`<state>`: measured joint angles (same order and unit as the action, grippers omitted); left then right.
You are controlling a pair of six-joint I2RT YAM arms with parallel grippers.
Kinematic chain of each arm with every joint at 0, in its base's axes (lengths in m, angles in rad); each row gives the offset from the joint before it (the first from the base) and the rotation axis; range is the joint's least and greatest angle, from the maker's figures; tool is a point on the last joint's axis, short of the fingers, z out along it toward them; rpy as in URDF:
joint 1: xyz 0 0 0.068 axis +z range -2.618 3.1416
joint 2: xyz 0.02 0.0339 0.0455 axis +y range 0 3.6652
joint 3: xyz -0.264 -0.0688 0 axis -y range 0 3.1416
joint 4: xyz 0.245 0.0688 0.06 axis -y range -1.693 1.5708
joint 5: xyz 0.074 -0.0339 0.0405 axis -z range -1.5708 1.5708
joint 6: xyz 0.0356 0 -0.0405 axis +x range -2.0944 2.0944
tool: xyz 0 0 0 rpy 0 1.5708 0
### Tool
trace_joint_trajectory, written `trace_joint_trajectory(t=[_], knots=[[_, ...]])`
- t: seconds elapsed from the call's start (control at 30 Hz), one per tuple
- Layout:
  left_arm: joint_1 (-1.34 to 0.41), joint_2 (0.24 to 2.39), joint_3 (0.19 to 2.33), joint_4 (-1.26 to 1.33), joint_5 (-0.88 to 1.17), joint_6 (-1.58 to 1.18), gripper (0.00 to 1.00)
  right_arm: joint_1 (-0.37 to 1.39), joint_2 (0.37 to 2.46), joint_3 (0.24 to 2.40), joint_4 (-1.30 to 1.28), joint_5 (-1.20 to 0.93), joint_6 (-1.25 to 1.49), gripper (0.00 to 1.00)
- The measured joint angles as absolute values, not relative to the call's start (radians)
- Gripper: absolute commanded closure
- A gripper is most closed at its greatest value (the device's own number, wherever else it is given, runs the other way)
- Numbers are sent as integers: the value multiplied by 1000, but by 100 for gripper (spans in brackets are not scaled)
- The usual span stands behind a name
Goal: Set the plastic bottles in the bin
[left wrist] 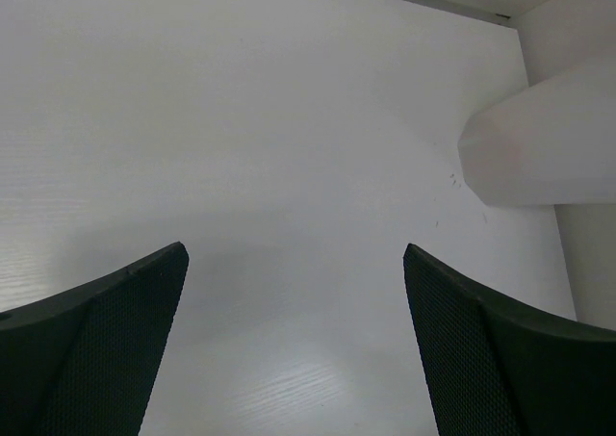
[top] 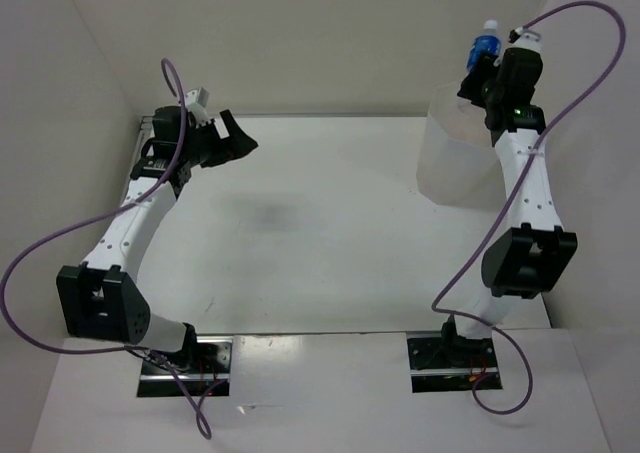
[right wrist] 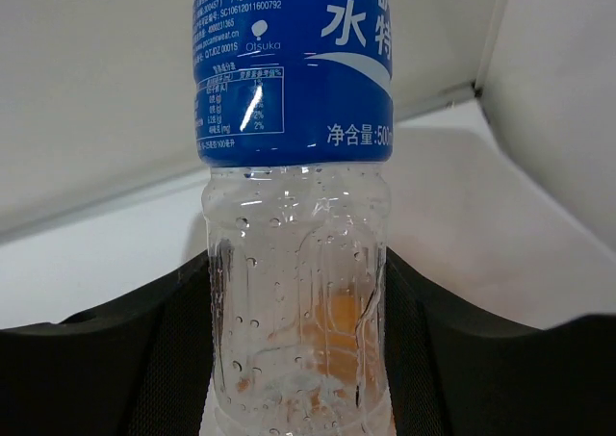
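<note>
My right gripper (top: 478, 77) is shut on the clear bottle with the blue label (top: 485, 45) and holds it upright in the air above the far rim of the translucent white bin (top: 455, 163) at the far right. In the right wrist view both fingers press the bottle's clear lower body (right wrist: 294, 292), with the blue label (right wrist: 289, 70) above them. An orange shape (right wrist: 337, 330) shows blurred through the clear plastic. My left gripper (top: 236, 139) is open and empty at the far left, over bare table (left wrist: 294, 253). The other bottles are out of view.
The bin also shows in the left wrist view (left wrist: 539, 147), at the right by the side wall. White walls close the table at the back and on both sides. Cables loop off both arms.
</note>
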<state>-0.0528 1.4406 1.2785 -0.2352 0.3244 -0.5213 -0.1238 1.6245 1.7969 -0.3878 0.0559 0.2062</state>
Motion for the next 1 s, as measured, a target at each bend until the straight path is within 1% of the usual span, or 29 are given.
trace_joint_trajectory(t=[0.03, 0.07, 0.1, 0.17, 0.2, 0.23, 0.3, 0.43, 0.67, 0.8, 0.87, 1.0], knots=[[-68, 1426, 1279, -234, 309, -526, 0, -127, 1662, 1785, -392, 37, 206, 36], [-80, 1410, 1279, -233, 291, -529, 0, -130, 1687, 1776, -396, 21, 206, 34], [-86, 1398, 1279, -232, 276, -530, 0, -133, 1703, 1771, -408, 10, 207, 30], [-98, 1379, 1277, -232, 249, -532, 0, -137, 1713, 1757, -419, 2, 212, 17], [-102, 1370, 1274, -234, 236, -532, 0, -138, 1711, 1754, -421, 2, 217, 16], [-104, 1365, 1272, -238, 228, -533, 0, -138, 1705, 1752, -414, 2, 222, 10], [-106, 1364, 1270, -246, 215, -535, 0, -138, 1681, 1732, -402, 4, 233, 4], [-107, 1363, 1269, -268, 199, -537, 0, -138, 1606, 1677, -394, 18, 254, 0], [-107, 1316, 1235, -307, 175, -554, 0, -139, 1463, 1645, -386, 22, 300, 0], [-112, 1255, 1221, -340, 141, -558, 0, -115, 1424, 1663, -397, 17, 320, 0], [-113, 1213, 1219, -367, 114, -559, 0, -50, 1415, 1663, -398, 8, 316, 0], [-123, 1124, 1222, -443, -7, -560, 0, 166, 1415, 1645, -392, -36, 333, 0]])
